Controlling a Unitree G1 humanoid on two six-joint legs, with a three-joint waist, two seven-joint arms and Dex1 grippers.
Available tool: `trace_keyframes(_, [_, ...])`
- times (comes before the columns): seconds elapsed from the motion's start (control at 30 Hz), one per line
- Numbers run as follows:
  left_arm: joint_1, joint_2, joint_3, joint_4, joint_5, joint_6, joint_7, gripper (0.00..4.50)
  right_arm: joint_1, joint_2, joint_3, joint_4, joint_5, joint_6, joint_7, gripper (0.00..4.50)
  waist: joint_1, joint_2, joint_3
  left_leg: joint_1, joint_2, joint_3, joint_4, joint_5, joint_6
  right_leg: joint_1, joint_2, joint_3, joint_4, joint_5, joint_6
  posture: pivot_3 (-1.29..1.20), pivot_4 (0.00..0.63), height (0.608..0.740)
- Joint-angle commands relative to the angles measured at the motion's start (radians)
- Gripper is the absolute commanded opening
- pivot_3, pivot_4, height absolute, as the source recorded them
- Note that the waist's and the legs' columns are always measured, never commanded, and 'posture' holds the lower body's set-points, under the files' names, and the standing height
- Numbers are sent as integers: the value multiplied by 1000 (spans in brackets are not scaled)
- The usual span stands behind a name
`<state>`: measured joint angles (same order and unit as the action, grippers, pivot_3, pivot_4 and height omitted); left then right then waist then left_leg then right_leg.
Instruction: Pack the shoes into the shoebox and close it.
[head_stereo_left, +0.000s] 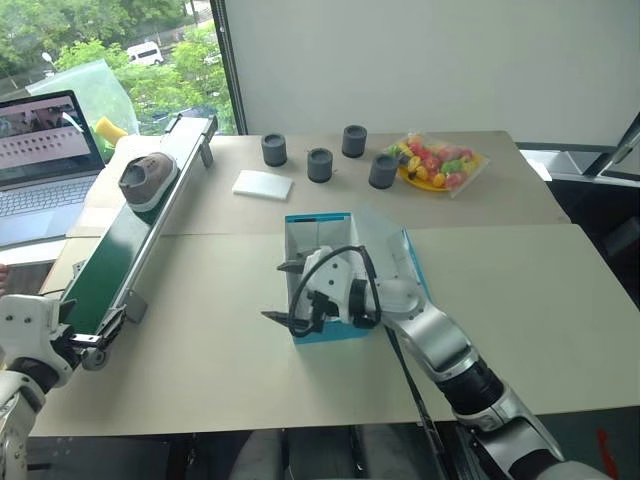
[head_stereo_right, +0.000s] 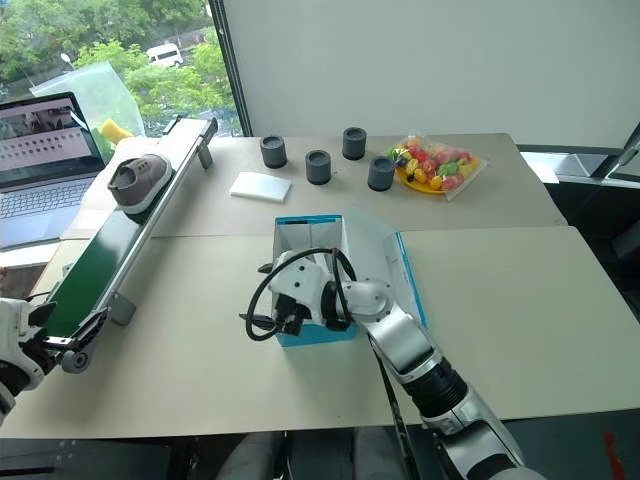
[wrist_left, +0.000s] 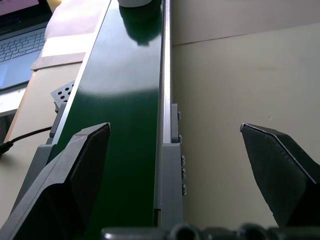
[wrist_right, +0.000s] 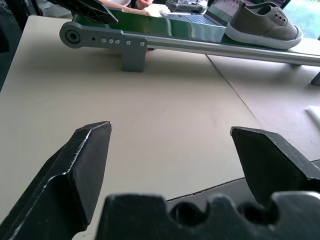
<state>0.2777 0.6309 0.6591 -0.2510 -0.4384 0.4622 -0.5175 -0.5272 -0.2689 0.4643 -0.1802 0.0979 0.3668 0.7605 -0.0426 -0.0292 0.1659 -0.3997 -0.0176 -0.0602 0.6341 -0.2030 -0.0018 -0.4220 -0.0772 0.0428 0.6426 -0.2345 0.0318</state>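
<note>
One shoe (head_stereo_right: 136, 178) sits on the green belt of the conveyor (head_stereo_left: 130, 240), sole down and well up the belt from my left tool (wrist_left: 185, 170), which waits released at the belt's near end with its two fingers spread wide, one over the green strip and one over the bare counter (head_stereo_left: 560, 290). I judge it is parked there so the shoe can ride down to it and be picked off. I cannot make out a second shoe, so the packing looks barely begun. The shoebox (head_stereo_left: 330, 275) stands open in the middle of the counter, blue outside and white inside, lid thrown open to the right so the inside is free to receive the pair. My right tool (head_stereo_left: 290, 295) hangs just beside the box's near left corner, also released, fingers wide apart and holding nothing, pointing across toward the conveyor; from its own camera the shoe shows far ahead on the belt. Beyond the box, well apart from both tools, lie a flat white pad (head_stereo_left: 263, 184), four dark round cups (head_stereo_left: 320, 164) and a yellow plate of bright toy fruit (head_stereo_left: 437, 163). A laptop (head_stereo_left: 40, 160) stands past the conveyor by a window onto trees.
</note>
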Motion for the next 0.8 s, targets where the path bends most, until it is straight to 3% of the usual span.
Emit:
trace_keyframes(0.03, [6,3,44,-6,-6,-16,4,4476,-14,6,-2,-8,-11,-33,8,4500,0,0,0,0,0,0,0,0,0,0,0,0,0,0,0,0,150,740])
trace_keyframes(0.5, [-25,-32,69,96,-5,-41,35,4476,-24,17,-16,15,-37,-30,6,4500,0,0,0,0,0,-1,0,0,0,0,0,0,0,0,0,0,150,740])
trace_keyframes(0.8, [-34,-6,67,184,2,-77,2,4476,-14,18,-25,7,-43,-19,-10,4500,0,0,0,0,0,-1,0,0,0,0,0,0,0,0,0,0,150,740])
